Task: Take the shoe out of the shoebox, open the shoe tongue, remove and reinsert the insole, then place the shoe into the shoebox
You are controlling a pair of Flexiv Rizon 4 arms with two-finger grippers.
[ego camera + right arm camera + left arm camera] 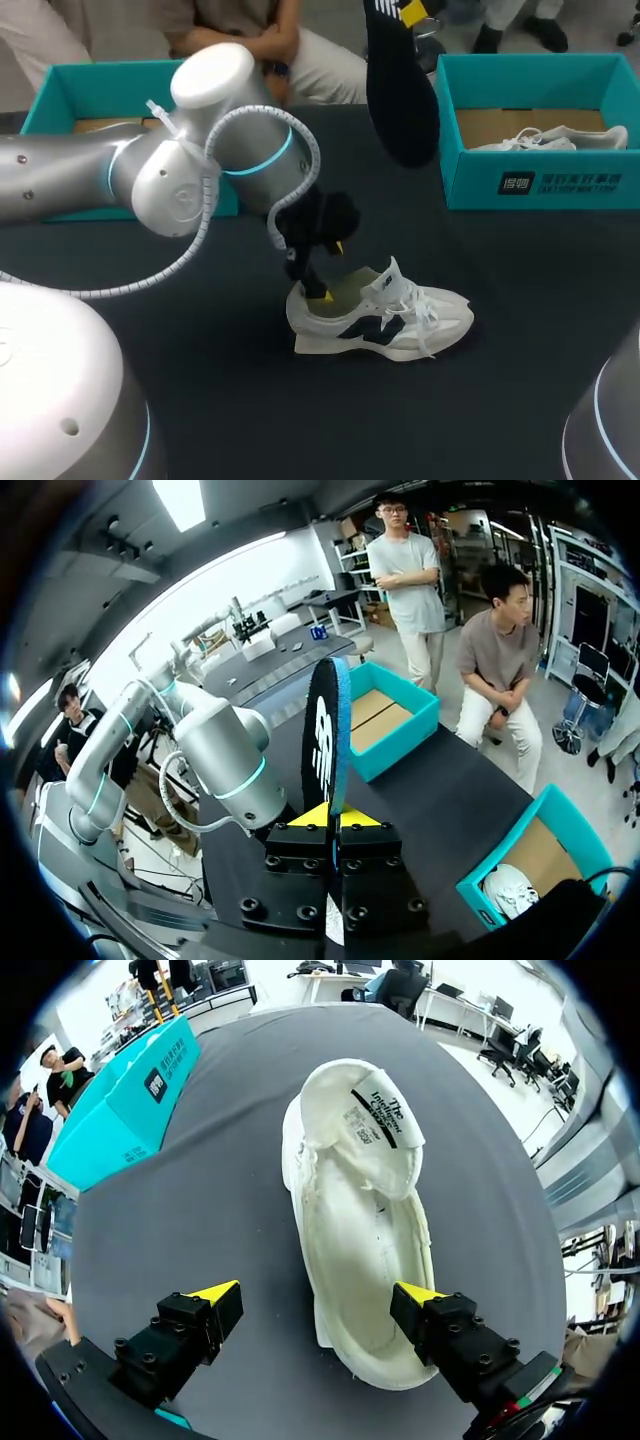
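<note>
Shoe [380,320] of white and cream stands on its sole near the middle of the black table [520,300], heel to the left, toe to the right. In the left wrist view its tongue [375,1120] is folded up toward the toe, the printed underside showing, and the pale inside of the shoe lies open.

The left arm [150,170] comes in from the left and bends down over the heel. The left claw [318,1295] is open, its fingers wide apart: one yellow tip [420,1293] sits at the heel rim, the other [215,1290] hangs over bare table beside the shoe. Neither pinches anything.

The black insole [400,100] is held high over the far side of the table, well apart from the shoe and hanging lengthwise. The right claw [333,818] is closed on it, both yellow tips pressed against its two faces, and the insole [327,730] stands edge-on ahead of the fingers.

Two teal boxes sit at the far edge. The left shoebox [60,85] is partly hidden behind the left arm. The right shoebox [540,175] holds a second white shoe [545,140] lying on its brown floor.
</note>
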